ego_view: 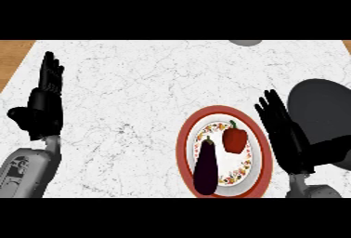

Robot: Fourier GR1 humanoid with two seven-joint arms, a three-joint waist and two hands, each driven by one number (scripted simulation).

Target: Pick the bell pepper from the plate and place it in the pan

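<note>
A red bell pepper (234,140) with a green stem lies on a red-rimmed plate (185,140) at the lower right of the marble counter. A dark purple eggplant (205,166) lies beside it on the plate's left half. My right hand (282,129) is open with straight fingers, just right of the plate, between it and the dark grey pan (323,110). The pan sits at the right edge, partly hidden behind that hand. My left hand (42,104) rests open at the far left, fingers up.
A grey round object (245,42) peeks in at the counter's top edge. Wood shows beyond the counter at the top left corner (14,51). White marble spreads between the left hand and the plate.
</note>
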